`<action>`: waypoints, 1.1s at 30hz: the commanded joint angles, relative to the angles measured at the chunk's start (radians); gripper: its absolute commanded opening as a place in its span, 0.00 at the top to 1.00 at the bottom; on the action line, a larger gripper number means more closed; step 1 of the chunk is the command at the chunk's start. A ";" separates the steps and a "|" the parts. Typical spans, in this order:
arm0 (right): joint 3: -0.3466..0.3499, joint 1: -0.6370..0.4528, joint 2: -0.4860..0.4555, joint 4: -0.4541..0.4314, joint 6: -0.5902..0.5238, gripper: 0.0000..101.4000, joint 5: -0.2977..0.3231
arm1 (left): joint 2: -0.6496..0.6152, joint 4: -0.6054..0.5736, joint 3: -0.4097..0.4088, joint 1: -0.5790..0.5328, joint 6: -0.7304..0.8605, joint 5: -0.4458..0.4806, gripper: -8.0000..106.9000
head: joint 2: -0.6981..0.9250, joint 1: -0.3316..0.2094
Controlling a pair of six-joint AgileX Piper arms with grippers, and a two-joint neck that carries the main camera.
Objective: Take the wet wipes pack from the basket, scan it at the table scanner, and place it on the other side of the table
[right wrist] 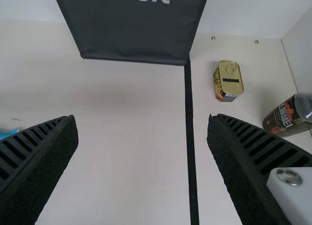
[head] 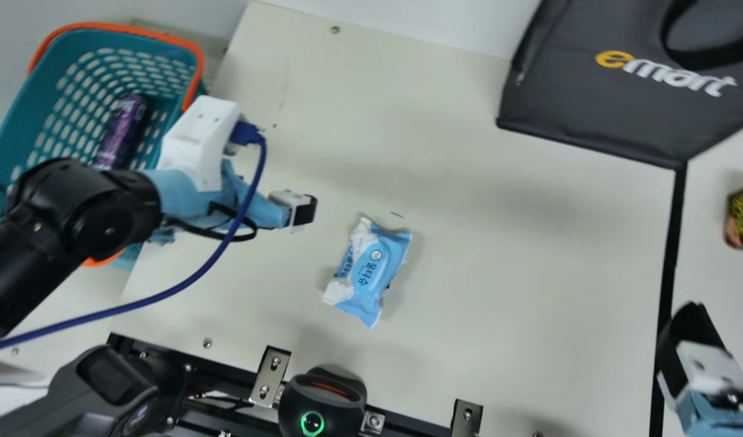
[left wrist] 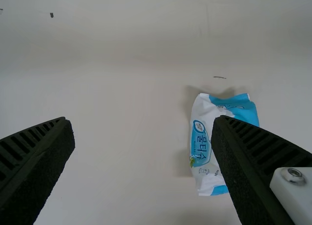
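Out of the basket [head: 31, 115], the wet wipes pack [head: 371, 267] lies on the desk [head: 529, 273] near the open left pincer [left wrist: 142, 119] – scanning unconfirmed; placing beyond the black strip [head: 672, 255], towards the spread right pincer [right wrist: 141, 117], seemingly remains.

Lettering: bag [head: 590, 115] (large), wipes pack [head: 369, 267], tin [right wrist: 228, 81], can [right wrist: 287, 115].

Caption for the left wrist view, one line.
Left pincer open above the cream table, wet wipes pack partly hidden behind one finger.
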 commanded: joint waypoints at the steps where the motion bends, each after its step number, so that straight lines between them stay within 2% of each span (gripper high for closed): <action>1: 0.000 0.000 0.000 0.000 0.000 0.06 0.000 | 0.000 0.000 0.000 0.000 0.000 0.000 0.15 | -0.091 -0.030; 6: 0.000 0.000 0.000 0.000 0.000 0.06 0.000 | 0.000 0.000 0.000 0.000 0.000 0.000 0.15 | -0.207 -0.030; 24: 0.000 0.000 0.000 0.000 0.000 0.06 0.000 | 0.006 0.001 -0.003 0.003 0.005 0.001 0.15 | -0.207 -0.030; 33: 0.000 0.000 0.000 0.000 0.000 0.06 -0.001 | 0.055 0.035 -0.029 -0.099 -0.083 0.005 0.15 | -0.207 -0.030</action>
